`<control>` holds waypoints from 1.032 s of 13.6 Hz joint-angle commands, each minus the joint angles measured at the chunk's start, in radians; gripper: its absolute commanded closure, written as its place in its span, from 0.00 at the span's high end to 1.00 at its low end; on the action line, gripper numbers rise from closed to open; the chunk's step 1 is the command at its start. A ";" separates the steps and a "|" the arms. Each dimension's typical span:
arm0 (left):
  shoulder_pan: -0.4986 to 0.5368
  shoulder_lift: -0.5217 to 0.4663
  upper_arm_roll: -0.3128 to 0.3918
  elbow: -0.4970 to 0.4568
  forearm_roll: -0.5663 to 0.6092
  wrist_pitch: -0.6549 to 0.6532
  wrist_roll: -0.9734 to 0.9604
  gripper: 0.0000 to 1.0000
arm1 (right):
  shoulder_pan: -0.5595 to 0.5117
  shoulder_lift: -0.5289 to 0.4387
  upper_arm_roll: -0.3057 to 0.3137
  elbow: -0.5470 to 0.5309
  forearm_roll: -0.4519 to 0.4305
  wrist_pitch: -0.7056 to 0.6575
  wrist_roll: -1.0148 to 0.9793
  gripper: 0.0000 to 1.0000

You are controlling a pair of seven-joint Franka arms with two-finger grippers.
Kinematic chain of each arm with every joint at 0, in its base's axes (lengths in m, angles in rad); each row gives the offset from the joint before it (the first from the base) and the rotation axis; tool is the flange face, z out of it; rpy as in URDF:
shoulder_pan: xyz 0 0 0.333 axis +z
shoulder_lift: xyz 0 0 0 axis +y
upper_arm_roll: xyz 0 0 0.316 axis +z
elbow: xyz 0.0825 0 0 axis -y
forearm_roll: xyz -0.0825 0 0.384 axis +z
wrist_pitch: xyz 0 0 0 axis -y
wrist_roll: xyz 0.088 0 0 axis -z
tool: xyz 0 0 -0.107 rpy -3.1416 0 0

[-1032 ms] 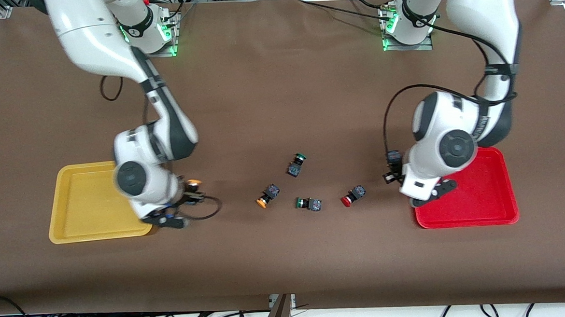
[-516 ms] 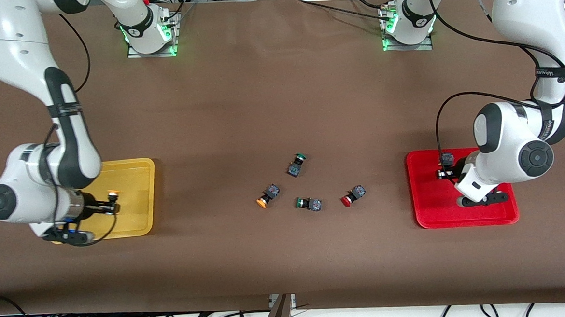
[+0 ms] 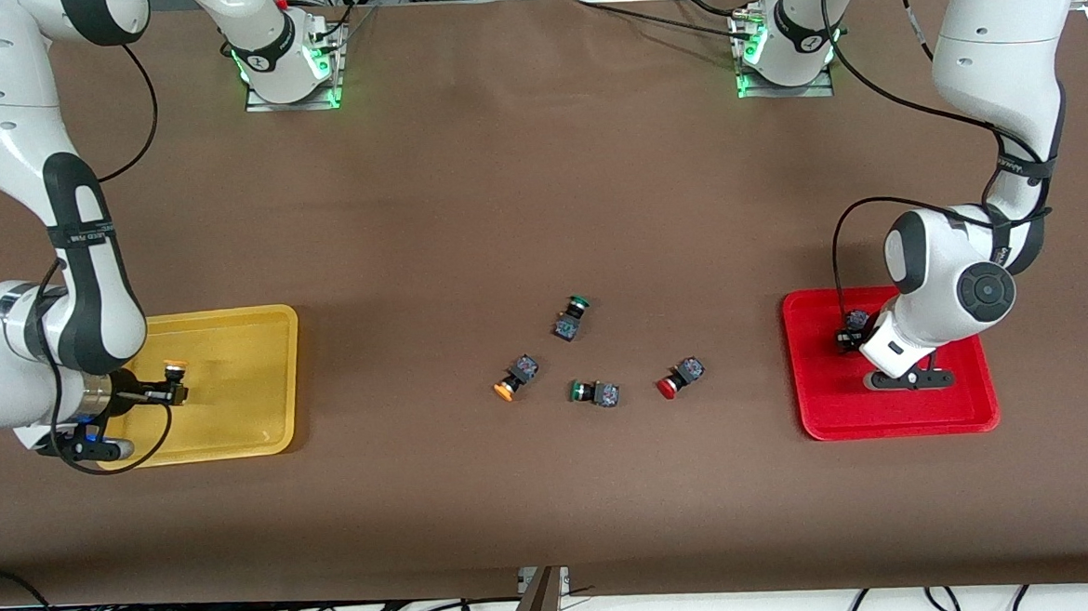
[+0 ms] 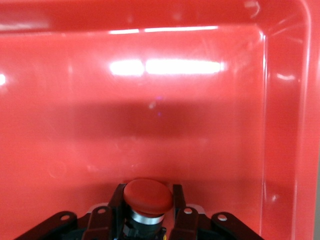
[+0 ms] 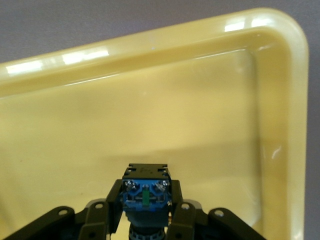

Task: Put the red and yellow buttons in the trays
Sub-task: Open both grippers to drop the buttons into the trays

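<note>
Brown table: each claw, left (image 4: 148,220) in the red tray (image 3: 825,416) and right (image 5: 145,220) in the yellow tray (image 3: 251,395), grips its button, red (image 4: 148,194) or yellow (image 3: 174,367), which, released too high, might bounce out.

Your table (image 3: 539,203) is brown. At nine o'clock sits a yellow tray (image 3: 252,423), at three o'clock a red tray (image 3: 824,412). Loose at centre: an orange-capped button (image 3: 514,379), a red-capped button (image 3: 680,378) and two green-capped buttons (image 3: 571,318), all dark-bodied. Both arms are white and black.
</note>
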 commanded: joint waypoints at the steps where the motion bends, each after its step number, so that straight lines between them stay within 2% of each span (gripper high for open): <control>1: 0.021 -0.005 -0.012 0.004 0.020 0.008 0.031 0.99 | -0.024 -0.001 0.005 -0.029 -0.015 0.038 -0.011 0.03; 4: 0.019 -0.030 -0.012 0.005 0.011 -0.001 -0.021 1.00 | -0.033 0.004 0.005 -0.037 -0.015 0.038 -0.011 0.03; 5: 0.018 -0.048 -0.012 0.007 0.011 -0.004 -0.047 1.00 | -0.041 0.007 0.005 -0.038 -0.015 0.040 -0.011 0.09; 6: 0.018 -0.074 -0.012 0.009 0.011 -0.009 -0.070 1.00 | -0.041 0.007 0.004 -0.038 -0.015 0.048 -0.011 0.31; 7: 0.018 -0.100 -0.012 0.016 0.011 -0.032 -0.078 1.00 | -0.041 0.007 0.003 -0.040 -0.013 0.049 -0.011 0.64; 8: 0.018 -0.122 -0.012 0.037 0.011 -0.070 -0.078 1.00 | -0.041 0.005 0.005 -0.038 -0.013 0.042 -0.011 0.84; 9: 0.018 -0.131 -0.014 0.076 0.009 -0.113 -0.079 1.00 | -0.035 -0.002 0.005 -0.032 -0.011 0.039 -0.011 0.94; 10: 0.013 -0.133 -0.014 0.116 0.008 -0.159 -0.084 1.00 | -0.027 -0.008 0.010 -0.022 -0.007 0.038 -0.006 0.99; 12: -0.006 -0.123 -0.017 0.194 0.008 -0.228 -0.145 1.00 | 0.016 -0.038 0.036 -0.015 0.004 0.035 0.015 0.99; 14: -0.062 -0.116 -0.017 0.225 0.006 -0.233 -0.216 1.00 | 0.083 -0.048 0.037 -0.015 0.002 0.035 0.122 0.99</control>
